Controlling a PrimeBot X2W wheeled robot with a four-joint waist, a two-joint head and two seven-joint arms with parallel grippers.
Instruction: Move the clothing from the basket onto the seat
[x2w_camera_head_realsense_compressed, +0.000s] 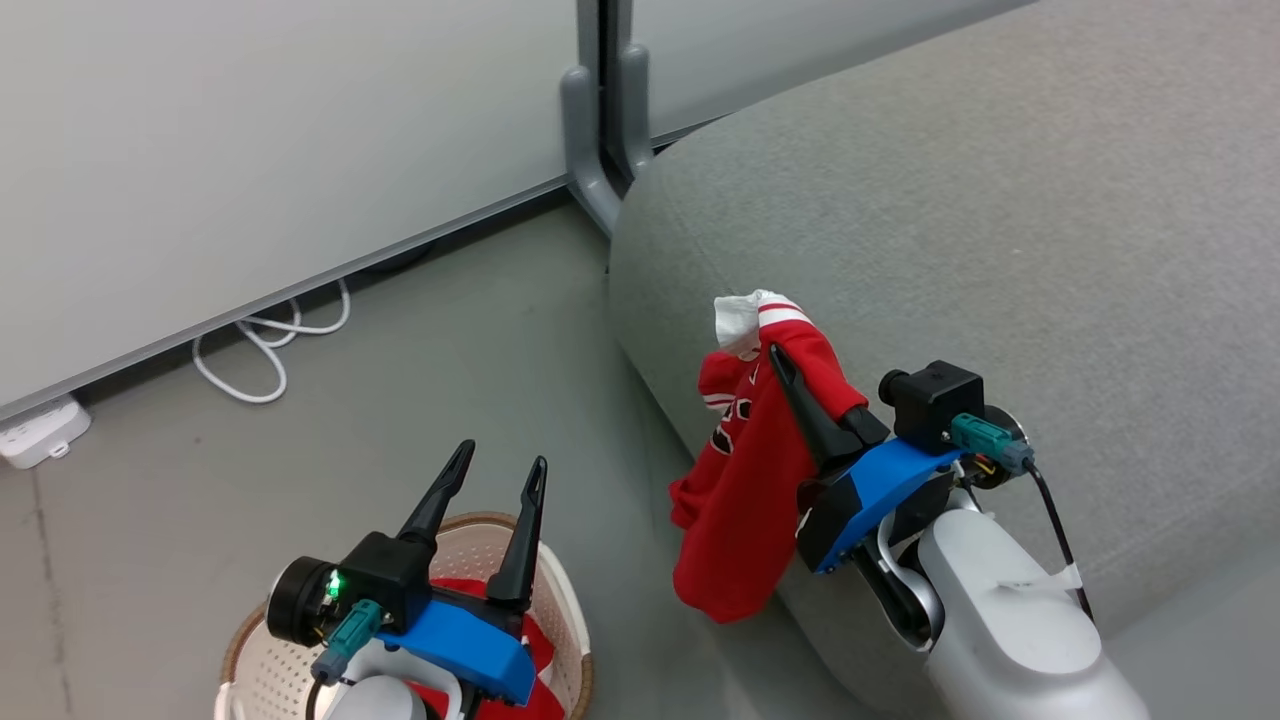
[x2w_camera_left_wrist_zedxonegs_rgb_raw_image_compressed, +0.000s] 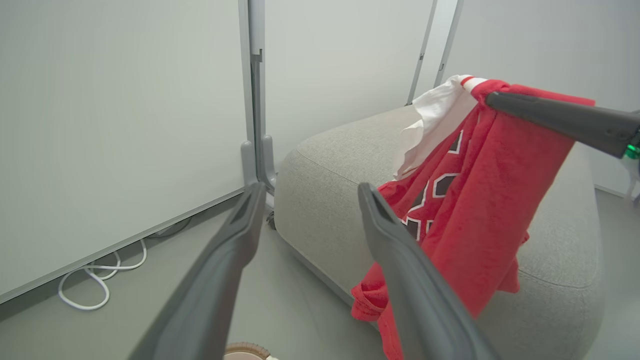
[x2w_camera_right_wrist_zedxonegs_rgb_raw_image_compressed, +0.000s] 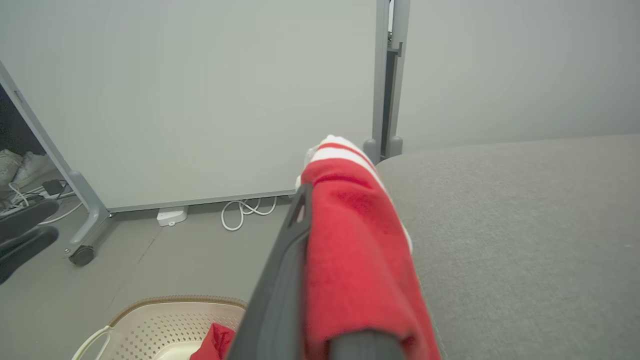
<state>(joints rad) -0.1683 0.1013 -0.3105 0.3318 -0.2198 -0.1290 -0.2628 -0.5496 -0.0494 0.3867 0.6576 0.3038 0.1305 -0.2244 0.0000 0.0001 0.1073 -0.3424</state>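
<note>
1. The held garment (x2w_camera_head_realsense_compressed: 750, 480) is seen as soft, bright red fabric. White stripes are carried at its upper end, beside a crumpled white patch. Dark diamond shapes edged in white are shown on the face seen in the left wrist view.
2. It is clamped near that striped end between the closed fingers of the right gripper (x2w_camera_head_realsense_compressed: 782, 365) and is draped over them.
3. Its long axis is set roughly vertical: the striped end is pointed up and the loose hem is hung downward.
4. It is held at the rounded outer edge of the seat (x2w_camera_head_realsense_compressed: 1000, 200), its lower part hanging in front of the grey side. Whether the fabric touches that side cannot be told.
5. A second garment (x2w_camera_head_realsense_compressed: 535, 655), also red, is seen bunched inside the basket (x2w_camera_head_realsense_compressed: 255, 660); its direction cannot be told.
6. The left gripper (x2w_camera_head_realsense_compressed: 502, 455) is held above the basket with its fingers spread apart and nothing between them.
</note>
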